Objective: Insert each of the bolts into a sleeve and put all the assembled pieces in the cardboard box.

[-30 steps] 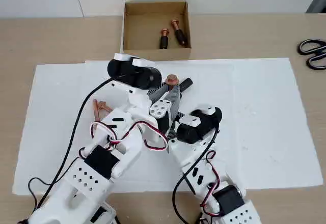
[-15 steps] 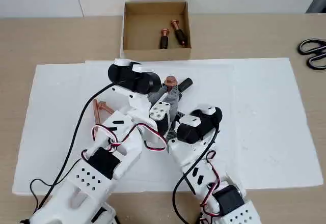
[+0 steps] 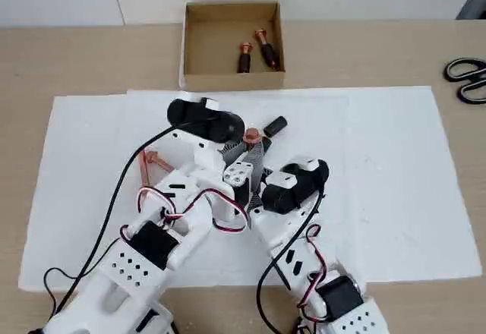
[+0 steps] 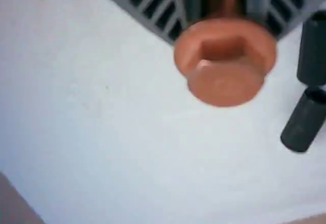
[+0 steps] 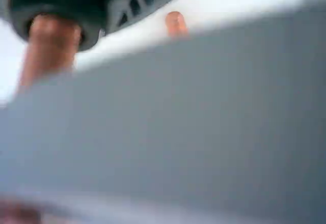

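The left arm has drawn back from the cardboard box [image 3: 231, 81], carrying its bolt [image 4: 224, 61] nearer the right arm, while the sleeves lie where they were. The left end effector [image 4: 224, 0] is clamped on the copper bolt's shank, with the head jutting out past the fingertips, above the white sheet [image 3: 380, 167] that covers the tabletop [image 3: 76, 61]. Two black sleeves lie on the sheet just beside the left end effector, on its box side, apart from the bolt. The right end effector [image 3: 254, 162] sits close beside the left one; whether it is apart or together cannot be told. Well beyond both end effectors, the box holds two assembled pieces [image 3: 256, 49]. Two bare bolts [image 3: 149, 159] lie on the sheet behind the left end effector, off that arm's outer flank. Scissors [image 3: 467, 78] rest on the tabletop well apart from the right end effector.
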Robot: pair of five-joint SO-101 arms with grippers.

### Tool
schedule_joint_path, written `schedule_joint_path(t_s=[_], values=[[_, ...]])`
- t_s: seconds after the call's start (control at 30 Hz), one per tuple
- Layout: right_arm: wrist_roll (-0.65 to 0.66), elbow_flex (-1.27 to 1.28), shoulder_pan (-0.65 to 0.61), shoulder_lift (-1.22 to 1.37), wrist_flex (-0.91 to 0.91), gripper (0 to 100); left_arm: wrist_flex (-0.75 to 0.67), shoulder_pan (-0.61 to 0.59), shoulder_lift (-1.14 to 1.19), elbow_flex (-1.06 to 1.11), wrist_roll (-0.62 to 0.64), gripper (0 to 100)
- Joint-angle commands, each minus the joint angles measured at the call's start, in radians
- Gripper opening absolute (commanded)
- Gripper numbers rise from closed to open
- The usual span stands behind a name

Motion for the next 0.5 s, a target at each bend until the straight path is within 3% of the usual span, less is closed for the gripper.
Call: schedule_joint_path(t_s=[0.0, 0.47], values=[[-0.006, -0.008, 0.013, -0.018, -0.018, 0.4, 0.104, 0.023, -0.021, -0.081, -0.008, 1], [-0.006, -0.008, 0.013, -0.018, -0.018, 0.4, 0.138, 0.035, -0.021, -0.058, -0.006, 1]])
